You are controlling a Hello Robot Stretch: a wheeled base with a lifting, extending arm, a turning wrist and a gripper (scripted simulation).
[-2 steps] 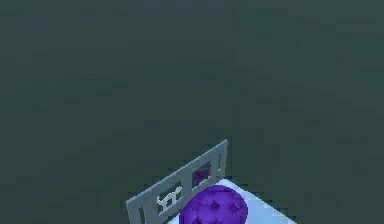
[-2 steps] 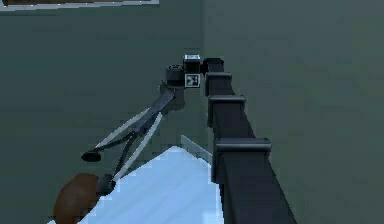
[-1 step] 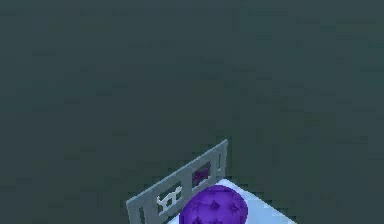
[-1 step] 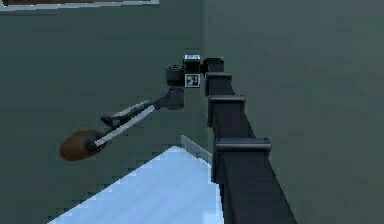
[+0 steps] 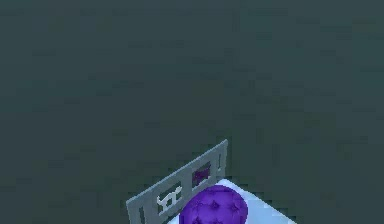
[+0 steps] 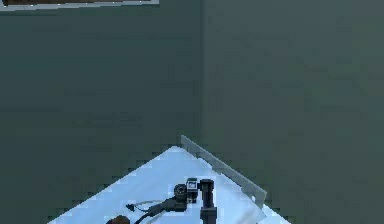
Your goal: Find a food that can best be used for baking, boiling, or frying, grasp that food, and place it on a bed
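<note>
Arm side view: pincer (image 6: pixel 140 209) at 6 o'clock, bed (image 6: pixel 165 170) behind it; brownish blob (image 6: pixel 117 218) by its tip. Opening and load: cannot tell. Forward view: purple pillow (image 5: pixel 212 208) at 6 o'clock.

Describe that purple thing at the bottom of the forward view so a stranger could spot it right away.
Below the big dark wall, at the forward view's bottom edge, a grey headboard with cut-outs stands at the end of a white bed. On the bed, close beside that board, lies the purple cushion. It is the one rounded, dimpled, vividly coloured thing among flat grey and white.
</note>
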